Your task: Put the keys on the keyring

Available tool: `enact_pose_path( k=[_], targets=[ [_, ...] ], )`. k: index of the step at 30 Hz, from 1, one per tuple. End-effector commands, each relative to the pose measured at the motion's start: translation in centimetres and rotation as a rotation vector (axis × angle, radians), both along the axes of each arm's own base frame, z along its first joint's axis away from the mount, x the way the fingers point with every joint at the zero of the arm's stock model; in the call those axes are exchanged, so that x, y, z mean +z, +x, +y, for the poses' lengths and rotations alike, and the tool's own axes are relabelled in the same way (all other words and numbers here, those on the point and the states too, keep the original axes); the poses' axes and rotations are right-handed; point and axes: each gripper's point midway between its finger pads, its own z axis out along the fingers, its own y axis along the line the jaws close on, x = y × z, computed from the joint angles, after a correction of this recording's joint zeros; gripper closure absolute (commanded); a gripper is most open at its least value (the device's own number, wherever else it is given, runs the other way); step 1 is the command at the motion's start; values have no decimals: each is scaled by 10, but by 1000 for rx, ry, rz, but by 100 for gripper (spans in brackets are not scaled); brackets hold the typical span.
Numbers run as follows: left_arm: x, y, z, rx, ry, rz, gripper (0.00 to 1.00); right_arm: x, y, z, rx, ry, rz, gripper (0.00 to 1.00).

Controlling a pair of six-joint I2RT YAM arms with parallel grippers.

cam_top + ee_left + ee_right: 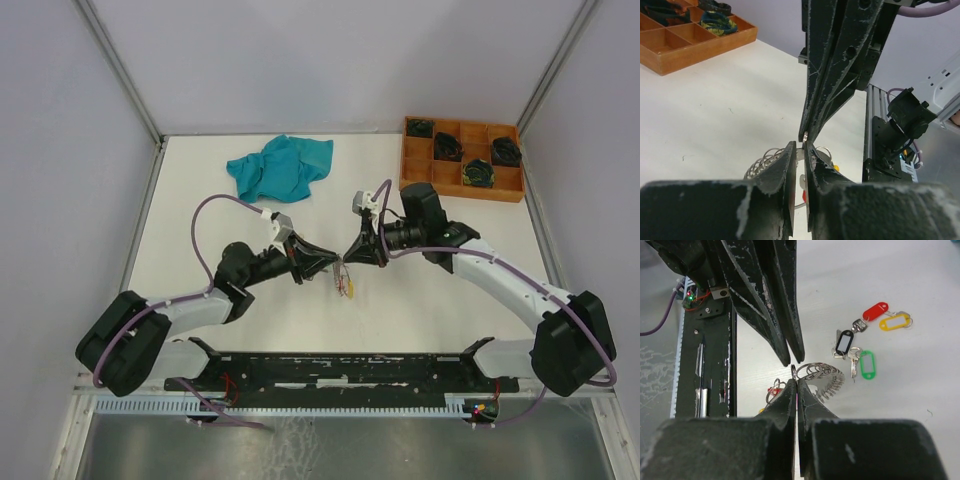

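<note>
Closest to the overhead camera, the black rail point(330, 362) is running along the near edge of the bench point(300, 330), where both arms are bolted on. From there the left arm point(190, 305) and the right arm point(500, 280) are leaning in toward each other, tips nearly meeting over the middle of the bench. Off in the far right corner a wooden tray point(462, 192) is sitting with dark coiled bundles point(447, 147) in it. A teal cloth point(280, 165) is lying crumpled by the far edge, left of centre. Neither is getting any attention.

Now the fiddly bit. The right gripper point(796, 384) is clenching fully, and a small silver loop of the keyring point(822, 377) is poking out right at its tips, so I'm reading that as a pinch on the ring. The left gripper point(799, 148) is showing a hairline slot with a strip of metal in it. Honestly can't tell if it's gripping or letting go. The keyring's wire loops are fanning out right beside the two tips.

The keys point(853, 357), tagged red, yellow, black and green, are lying loose on the bench just beside the ring, and those four aren't looking threaded.

My guess is they're working on getting the ring held and pried open. The next move is calling for the left gripper to close on the ring while the right lets go and then takes it back.
</note>
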Motion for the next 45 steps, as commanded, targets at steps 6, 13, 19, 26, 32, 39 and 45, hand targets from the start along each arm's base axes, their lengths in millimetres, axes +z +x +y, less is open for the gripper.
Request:
enact_pose_path(
  k=[6,13,19,26,32,39,45],
  targets=[
    [-4,4,3,39,64,-44,69,27,-2,-18,-17,-140,-154,99],
    [-9,-1,4,40,117,-108,63,15,-13,-30,-30,-402,-248,99],
    [-5,-11,-2,-13,100,-158,62,19,-18,-37,-6,-527,-267,99],
    [3,-27,-13,-113,47,-198,62,11,-22,-30,51,-613,-247,99],
    [-1,-30,-19,-133,41,-215,62,14,-23,-20,94,-603,-256,99],
    [-8,-30,-25,-144,39,-243,63,9,-26,-14,124,-613,-219,99],
    [-10,-28,-27,-143,37,-266,67,10,-27,-10,133,-611,-218,99]
  ],
)
